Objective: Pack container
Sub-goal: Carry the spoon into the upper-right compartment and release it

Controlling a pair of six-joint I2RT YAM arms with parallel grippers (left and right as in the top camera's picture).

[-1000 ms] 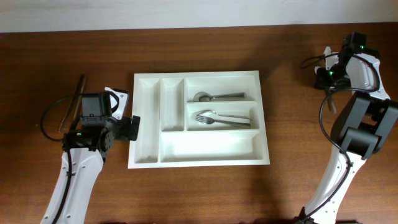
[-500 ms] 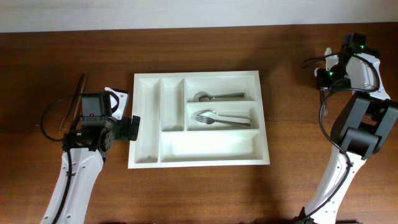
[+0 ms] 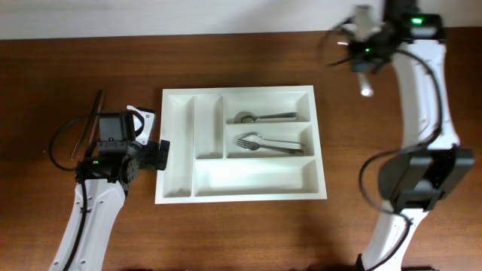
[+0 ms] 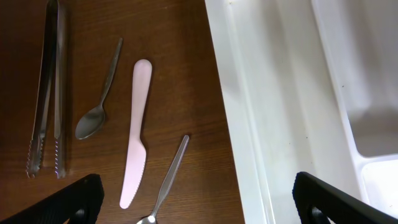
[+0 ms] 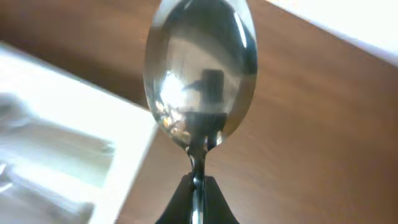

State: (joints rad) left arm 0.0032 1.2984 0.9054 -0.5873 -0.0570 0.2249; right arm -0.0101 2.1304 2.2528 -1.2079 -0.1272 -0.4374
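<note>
- Container (image 3: 178, 150): flat at the centre of the counter (image 3: 241, 241), between the two arms.
- Packed: one spoon (image 3: 263, 117) in the upper short compartment, forks (image 3: 267, 143) in the short one below it. Both narrow slots and the long wide slot are bare.
- Right pincer (image 5: 195, 194): clenched on the handle of a large spoon (image 5: 200, 68), aloft off the far right corner of the tray.
- Left pincer (image 3: 158, 154): released, empty, just beside the left rim.
- Unpacked, left of the tray: tongs (image 4: 46, 93), teaspoon (image 4: 99, 99), pink knife (image 4: 135, 134), second teaspoon (image 4: 169, 177). Judged under halfway.
</note>
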